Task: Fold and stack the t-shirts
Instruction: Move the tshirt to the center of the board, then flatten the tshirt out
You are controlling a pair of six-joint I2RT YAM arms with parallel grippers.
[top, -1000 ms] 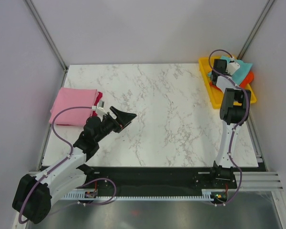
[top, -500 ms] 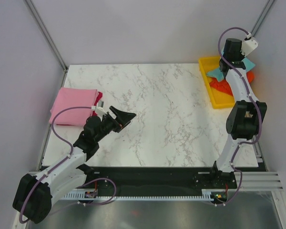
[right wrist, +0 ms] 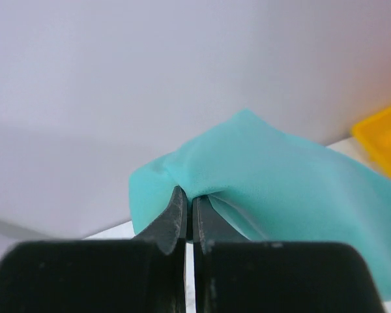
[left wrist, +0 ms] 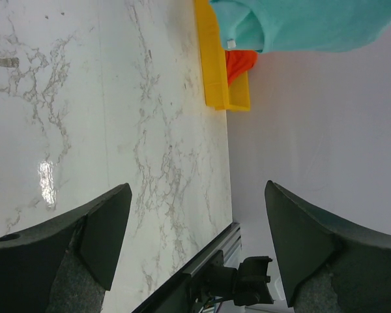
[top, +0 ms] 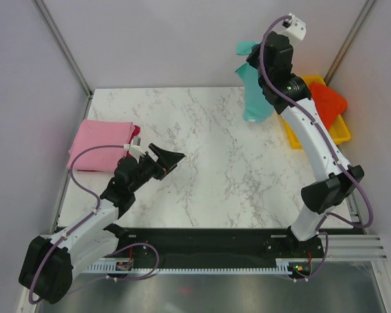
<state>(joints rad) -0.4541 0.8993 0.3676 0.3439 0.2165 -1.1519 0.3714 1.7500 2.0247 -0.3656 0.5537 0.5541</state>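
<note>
Since half a second ago the right arm has swung up and to the left, away from the yellow tray (top: 293, 137), and it has lifted the teal-turquoise t-shirt (top: 255, 99) fully out of that tray; the left arm has not shifted. The right hand (top: 249, 57) is now raised high over the far right part of the bench (top: 228, 173), and its wrist view shows its two fingers pressed together on a bunched fold of the teal cloth, with the rest of the shirt spreading out behind them. The shirt hangs down from that pinch in a loose, crumpled drape just left of the tray. Whether its lower hem touches the bench cannot be told from above. The orange-red t-shirt (top: 328, 100) stays in the tray, heaped up and spilling over its far right rim. At the far left of the bench the pink t-shirt (top: 101, 145) lies folded flat on top of the crimson t-shirt (top: 136, 133), of which only a narrow edge shows along the pink one's right side. The left hand (top: 171, 158) hovers low over the near left of the bench, just right of that pile and apart from it, with its fingers spread wide and nothing between them.
</note>
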